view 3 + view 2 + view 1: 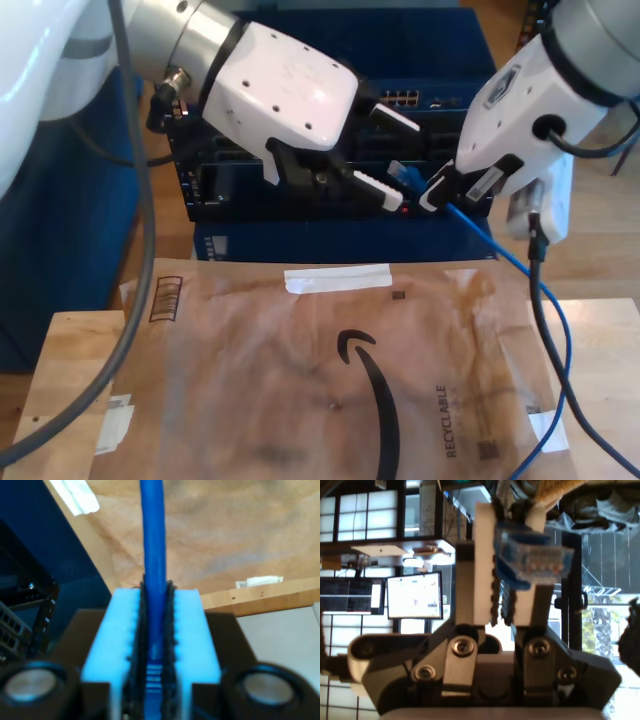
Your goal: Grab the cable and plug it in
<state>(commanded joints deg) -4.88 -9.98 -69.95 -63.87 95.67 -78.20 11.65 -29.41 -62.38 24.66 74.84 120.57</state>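
The cable is a thin bright blue cord. In the first wrist view its translucent-blue plug [535,555] sits at the fingertips of my first gripper [510,522], which is shut on it. In the second wrist view the cable [152,530] runs lengthwise between the pads of my second gripper [156,594], shut on it, and on over brown paper. In the exterior view the plug [398,172] lies between two white arms. The arm [520,100] on the exterior view's right clamps the cable just behind the plug. The rest of the cable [545,300] hangs down to the table.
A black rack of network gear [300,200] with ports stands behind the grippers on a blue base. A brown paper mailer [330,380] covers the wooden table [70,340]. The other white arm [290,90] reaches in from the exterior view's left. Thick grey arm cables hang at both sides.
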